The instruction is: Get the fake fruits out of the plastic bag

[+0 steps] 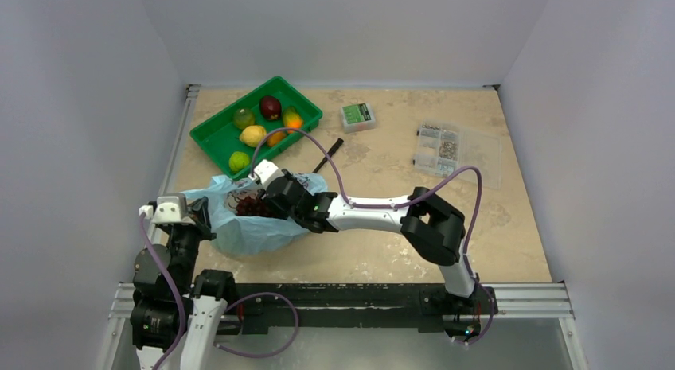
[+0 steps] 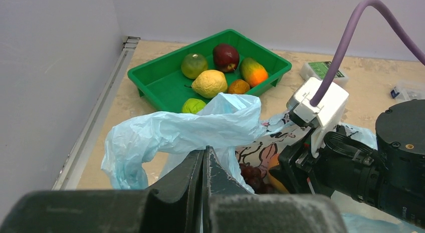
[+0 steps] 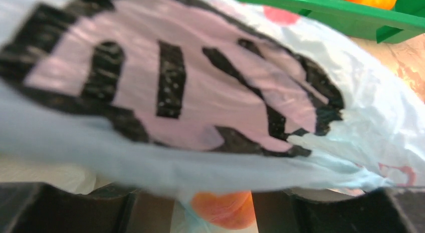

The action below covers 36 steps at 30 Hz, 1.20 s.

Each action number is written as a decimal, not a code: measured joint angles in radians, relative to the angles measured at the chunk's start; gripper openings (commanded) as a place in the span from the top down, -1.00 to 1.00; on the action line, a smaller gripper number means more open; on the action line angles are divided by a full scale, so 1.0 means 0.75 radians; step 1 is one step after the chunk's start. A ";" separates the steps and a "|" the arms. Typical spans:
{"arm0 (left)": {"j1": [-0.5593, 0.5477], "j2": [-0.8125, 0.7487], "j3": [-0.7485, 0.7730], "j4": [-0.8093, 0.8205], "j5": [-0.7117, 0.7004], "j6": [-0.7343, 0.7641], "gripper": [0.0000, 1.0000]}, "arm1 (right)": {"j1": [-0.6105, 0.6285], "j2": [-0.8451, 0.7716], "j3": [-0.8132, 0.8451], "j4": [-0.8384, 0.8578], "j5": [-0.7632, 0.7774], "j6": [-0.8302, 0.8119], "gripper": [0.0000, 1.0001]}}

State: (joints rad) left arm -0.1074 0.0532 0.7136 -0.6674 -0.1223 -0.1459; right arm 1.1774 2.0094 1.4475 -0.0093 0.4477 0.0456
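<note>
over on the left, the overhead view only puts the left gripper [image 1: 197, 219] at the near-left edge of the plastic bag [image 1: 255, 231]. its own wrist camera settles it: the two fingers [image 2: 185, 168] are pressed together with a fold of pale blue film pinched between them, the rim held up. past that fold we see into the mouth. the dark grape bunch [image 2: 253, 175] and an orange-pink peach [image 2: 273, 168] lie inside, just beside the right gripper [image 1: 269, 196], which reaches in from the right. its wrist camera, mostly filled by blurred pink-and-black print, shows what no other view does: jaws spread apart, the peach between them, low in frame. whether the pads touch it, we can't tell. just behind the bag, the green tray [image 1: 208, 139] holds the lemon [image 1: 252, 135] and five other fruits [image 1: 270, 107].
</note>
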 measured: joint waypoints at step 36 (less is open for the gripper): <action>0.000 0.233 0.284 -0.438 -0.060 -0.334 1.00 | 0.012 -0.145 -0.176 0.049 -0.108 0.210 1.00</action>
State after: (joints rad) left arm -0.1074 0.2279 0.9268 -0.9958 -0.1669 -0.3965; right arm 1.1866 1.9003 1.3155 0.0273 0.3668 0.2031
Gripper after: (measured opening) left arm 0.003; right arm 0.609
